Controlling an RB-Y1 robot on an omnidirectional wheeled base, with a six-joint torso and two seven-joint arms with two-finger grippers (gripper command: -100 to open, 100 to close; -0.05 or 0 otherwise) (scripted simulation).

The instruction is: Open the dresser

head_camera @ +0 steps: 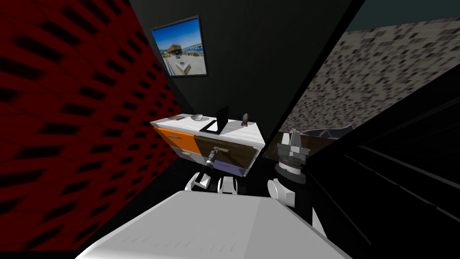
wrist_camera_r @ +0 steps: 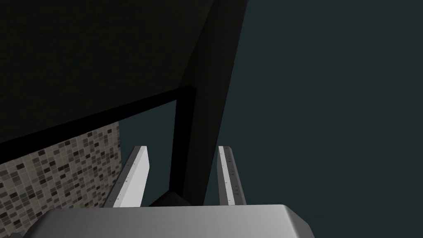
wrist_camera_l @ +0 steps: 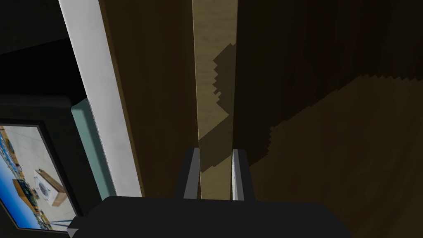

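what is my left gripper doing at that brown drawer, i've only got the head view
Observer: The left wrist view shows the left gripper shut on a tan bar handle, with one finger pressing each side.
Operator: how does the handle sit to the fingers
Observer: It runs lengthwise straight out between them, along the brown drawer front.
Operator: and the right one
Observer: The right wrist view shows the right gripper open, fingers well apart and holding nothing.

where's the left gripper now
In the head view, the left gripper is shut on the tan handle of the brown drawer, right of the orange drawer.
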